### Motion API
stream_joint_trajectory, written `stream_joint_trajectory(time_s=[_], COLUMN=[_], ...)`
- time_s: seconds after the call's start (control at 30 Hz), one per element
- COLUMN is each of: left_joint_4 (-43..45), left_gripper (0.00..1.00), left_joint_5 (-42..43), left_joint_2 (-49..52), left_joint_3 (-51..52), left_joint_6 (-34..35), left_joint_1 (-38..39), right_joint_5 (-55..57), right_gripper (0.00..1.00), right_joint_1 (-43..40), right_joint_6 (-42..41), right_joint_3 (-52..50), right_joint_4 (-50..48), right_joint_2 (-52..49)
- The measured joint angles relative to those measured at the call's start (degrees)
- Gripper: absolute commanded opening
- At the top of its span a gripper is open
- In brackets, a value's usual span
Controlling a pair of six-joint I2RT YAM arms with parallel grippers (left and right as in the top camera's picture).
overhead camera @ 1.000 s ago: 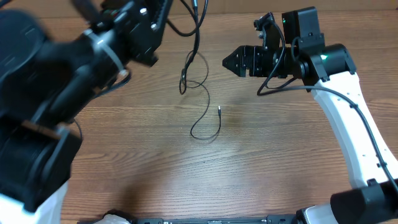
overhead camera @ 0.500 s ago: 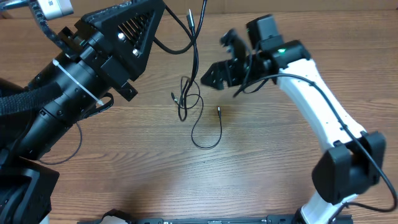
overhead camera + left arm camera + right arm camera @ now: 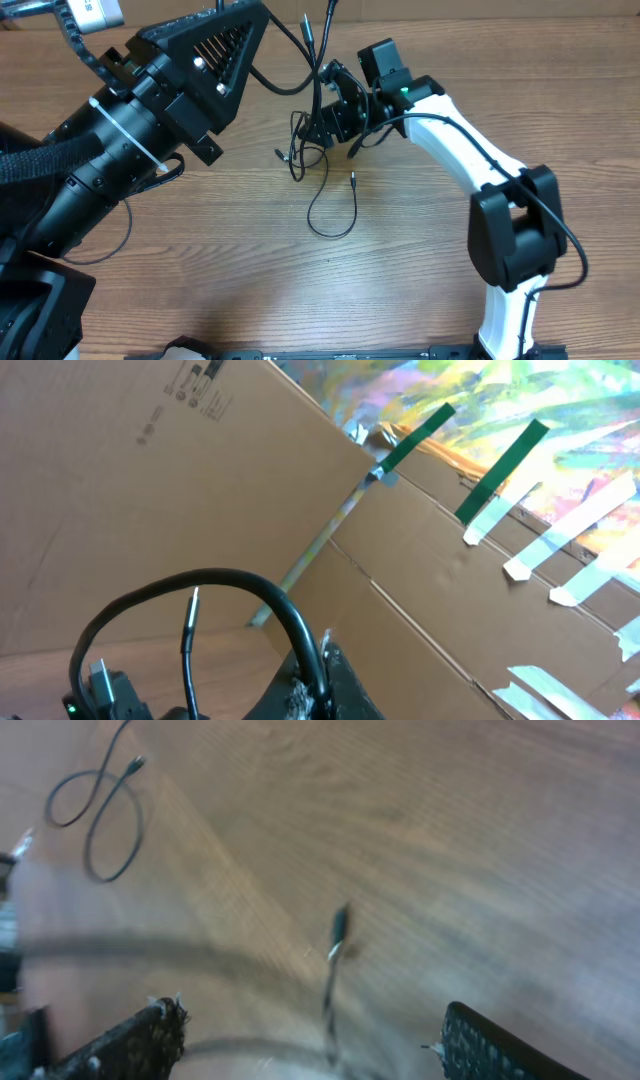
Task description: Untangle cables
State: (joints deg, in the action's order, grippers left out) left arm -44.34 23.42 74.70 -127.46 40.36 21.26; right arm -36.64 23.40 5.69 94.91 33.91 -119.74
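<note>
Right tool [image 3: 328, 122] has swung leftward across the counter [image 3: 450, 300] since a second ago and now sits at the hanging tangle of cables [image 3: 316, 100]; half a second ago it was just to the tangle's right. Left arm unchanged over that last half second.

- Cables: strands drop from the top edge near the left tool [image 3: 255, 18], bunch in a knot just above the counter, then trail into a loose loop [image 3: 332, 212] lying flat. One plug end [image 3: 353, 180] rests on the wood beside that loop.
- Right tool: jaws spread wide, nothing gripped. Right wrist view is blurred; both fingers [image 3: 150, 1032] frame the bottom corners, with a strand and its plug tip [image 3: 338, 930] between them. A further coil [image 3: 100, 810] lies on the wood, top left.
- Left tool: raised high over the counter's left; it is closed. Left wrist view shows cardboard [image 3: 150, 510] and a silver-tipped strand [image 3: 192, 622].
</note>
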Motion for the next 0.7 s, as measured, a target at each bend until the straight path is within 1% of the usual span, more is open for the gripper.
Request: stream_joint_trajectory(time_s=[0.07,0.1,0.17,0.2,0.23,0.27,0.37,0.5,0.6,0.7], left_joint_4=[-0.61,-0.98,-1.53,-1.60,-1.60,-1.60,-1.64,-0.85,-0.04,-0.24], left_gripper=[0.04,0.04,0.04,0.04,0.04,0.04,0.04,0.04,0.04,0.04], left_joint_5=[0.00,0.00,-0.02,0.00,-0.02,-0.02,-1.40,-4.85,-7.34,-9.44], left_joint_2=[0.00,0.00,0.00,0.00,0.00,0.00,0.00,0.00,-0.02,0.00], left_joint_3=[0.00,0.00,0.00,0.00,0.00,0.00,0.00,0.00,0.00,-0.04], left_joint_6=[0.00,0.00,0.00,0.00,0.00,0.00,0.00,-0.92,-2.51,-4.26], left_joint_1=[0.00,0.00,0.00,0.00,0.00,0.00,0.00,-0.17,-2.16,-7.63], right_joint_5=[1.22,1.73,3.32,3.96,4.28,4.72,6.67,16.35,23.54,28.48], right_gripper=[0.80,0.77,0.63,0.50,0.13,0.04,0.04,0.04,0.04,0.04], right_joint_1=[0.00,0.00,0.02,0.00,0.00,0.00,-0.02,-0.46,-3.06,-8.28], right_joint_6=[-0.13,-0.09,0.07,0.37,-0.09,-0.50,-2.49,-10.16,-14.95,-18.12], right_joint_3=[-0.17,-0.24,-0.24,-0.24,-0.24,-0.24,-0.22,-0.20,-0.26,-0.26], right_joint_4=[-3.41,-4.57,-8.28,-9.75,-10.27,-10.60,-7.85,2.23,9.81,14.80], right_joint_2=[-1.03,-1.22,-1.73,-1.77,-1.77,-1.79,-1.84,-1.95,-2.14,-2.32])
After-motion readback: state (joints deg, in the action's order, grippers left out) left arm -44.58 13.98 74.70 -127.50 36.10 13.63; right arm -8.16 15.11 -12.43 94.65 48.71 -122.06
